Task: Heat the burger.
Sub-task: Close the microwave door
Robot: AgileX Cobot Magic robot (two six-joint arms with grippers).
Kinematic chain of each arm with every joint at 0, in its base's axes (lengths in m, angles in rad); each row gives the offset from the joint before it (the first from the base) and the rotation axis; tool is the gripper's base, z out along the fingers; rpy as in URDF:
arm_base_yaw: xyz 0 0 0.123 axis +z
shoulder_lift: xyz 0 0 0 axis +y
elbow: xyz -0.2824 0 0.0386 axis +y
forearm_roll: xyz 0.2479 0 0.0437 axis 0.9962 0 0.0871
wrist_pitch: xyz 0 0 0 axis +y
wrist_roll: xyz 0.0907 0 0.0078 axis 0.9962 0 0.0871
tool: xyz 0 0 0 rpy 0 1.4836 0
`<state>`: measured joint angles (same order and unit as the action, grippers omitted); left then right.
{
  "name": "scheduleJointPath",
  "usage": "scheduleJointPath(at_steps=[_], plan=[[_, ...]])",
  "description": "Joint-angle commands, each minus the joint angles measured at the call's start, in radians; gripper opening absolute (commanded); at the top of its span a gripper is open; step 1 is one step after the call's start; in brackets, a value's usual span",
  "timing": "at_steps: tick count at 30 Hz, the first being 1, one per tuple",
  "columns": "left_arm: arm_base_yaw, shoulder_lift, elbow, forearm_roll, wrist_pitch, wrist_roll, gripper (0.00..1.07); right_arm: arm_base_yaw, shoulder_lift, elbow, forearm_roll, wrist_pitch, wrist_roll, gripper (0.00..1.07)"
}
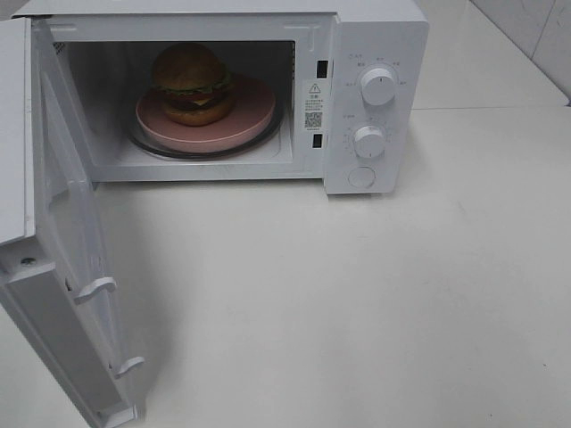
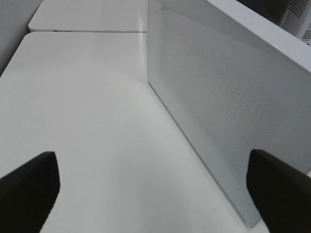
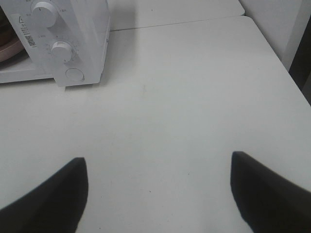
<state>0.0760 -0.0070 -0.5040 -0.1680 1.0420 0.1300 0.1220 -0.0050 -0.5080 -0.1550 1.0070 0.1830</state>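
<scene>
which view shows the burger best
The exterior high view: the burger sits whole on the plate inside the open microwave. The right wrist view catches only a pinkish sliver at the cavity's edge; the left wrist view shows just the door, no burger.

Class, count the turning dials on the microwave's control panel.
2. The upper dial is high on the control panel, the lower dial directly beneath it, above a flat round button.

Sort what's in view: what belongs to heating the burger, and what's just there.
Belongs to the job:
- burger, on the pink plate
- microwave holding both
- its door, standing open
- upper knob and lower knob

Just there:
- white table
- tiled surface behind the microwave
</scene>
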Motion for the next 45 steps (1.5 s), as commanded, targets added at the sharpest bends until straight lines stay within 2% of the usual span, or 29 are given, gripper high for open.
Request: scheduleJointPath(at_steps=[1,9,12,17,19,20,21,22,23,24,25,26,27,28,29,30,31,32,36,38,41,43,45], plan=[[-0.005,-0.018,-0.001,-0.006,-0.002,-0.005,1.00,-0.007,-0.025,0.003,0.003,0.001,-0.006,0.76],[-0.005,-0.018,-0.005,-0.013,-0.009,-0.010,1.00,-0.007,-0.025,0.003,0.003,0.001,-0.006,0.76],[-0.005,0.005,-0.024,-0.007,-0.030,-0.070,0.97,-0.007,-0.025,0.003,0.003,0.001,-0.006,0.76],[-0.005,0.057,-0.026,0.002,-0.061,-0.079,0.89,-0.007,-0.025,0.003,0.003,0.001,-0.006,0.76],[-0.005,0.100,-0.026,-0.002,-0.105,-0.080,0.80,-0.007,-0.025,0.003,0.003,0.001,-0.006,0.76],[-0.005,0.100,-0.026,-0.002,-0.105,-0.080,0.80,-0.007,-0.025,0.003,0.003,0.001,-0.006,0.76],[-0.005,0.127,-0.022,-0.002,-0.133,-0.080,0.69,-0.007,-0.025,0.003,0.003,0.001,-0.006,0.76],[-0.005,0.142,-0.022,-0.001,-0.150,-0.080,0.63,-0.007,-0.025,0.003,0.003,0.001,-0.006,0.76],[-0.005,0.142,-0.022,-0.001,-0.150,-0.080,0.63,-0.007,-0.025,0.003,0.003,0.001,-0.006,0.76],[-0.005,0.172,-0.022,0.000,-0.183,-0.080,0.52,-0.007,-0.025,0.003,0.003,0.001,-0.006,0.76],[-0.005,0.189,-0.022,0.000,-0.202,-0.080,0.46,-0.007,-0.025,0.003,0.003,0.001,-0.006,0.76],[-0.005,0.189,-0.022,0.000,-0.202,-0.080,0.46,-0.007,-0.025,0.003,0.003,0.001,-0.006,0.76],[-0.005,0.221,-0.022,0.000,-0.226,-0.082,0.33,-0.007,-0.025,0.003,0.003,0.001,-0.006,0.76],[-0.005,0.221,-0.022,0.000,-0.226,-0.082,0.33,-0.007,-0.025,0.003,0.003,0.001,-0.006,0.76],[-0.005,0.257,-0.022,0.001,-0.246,-0.084,0.19,-0.007,-0.025,0.003,0.003,0.001,-0.006,0.76],[-0.005,0.278,-0.022,0.003,-0.258,-0.084,0.10,-0.007,-0.025,0.003,0.003,0.001,-0.006,0.76],[-0.005,0.278,-0.022,0.003,-0.258,-0.084,0.10,-0.007,-0.025,0.003,0.003,0.001,-0.006,0.76],[-0.005,0.320,-0.021,0.015,-0.284,-0.082,0.00,-0.007,-0.025,0.003,0.003,0.001,-0.006,0.76],[-0.005,0.379,-0.009,0.044,-0.360,-0.082,0.00,-0.007,-0.025,0.003,0.003,0.001,-0.006,0.76],[-0.005,0.446,0.030,0.063,-0.457,-0.083,0.00,-0.007,-0.025,0.003,0.003,0.001,-0.006,0.76],[-0.005,0.467,0.045,0.063,-0.487,-0.083,0.00,-0.007,-0.025,0.003,0.003,0.001,-0.006,0.76],[-0.005,0.523,0.111,0.064,-0.633,-0.082,0.00,-0.007,-0.025,0.003,0.003,0.001,-0.006,0.76],[-0.005,0.537,0.126,0.064,-0.668,-0.082,0.00,-0.007,-0.025,0.003,0.003,0.001,-0.006,0.76]])
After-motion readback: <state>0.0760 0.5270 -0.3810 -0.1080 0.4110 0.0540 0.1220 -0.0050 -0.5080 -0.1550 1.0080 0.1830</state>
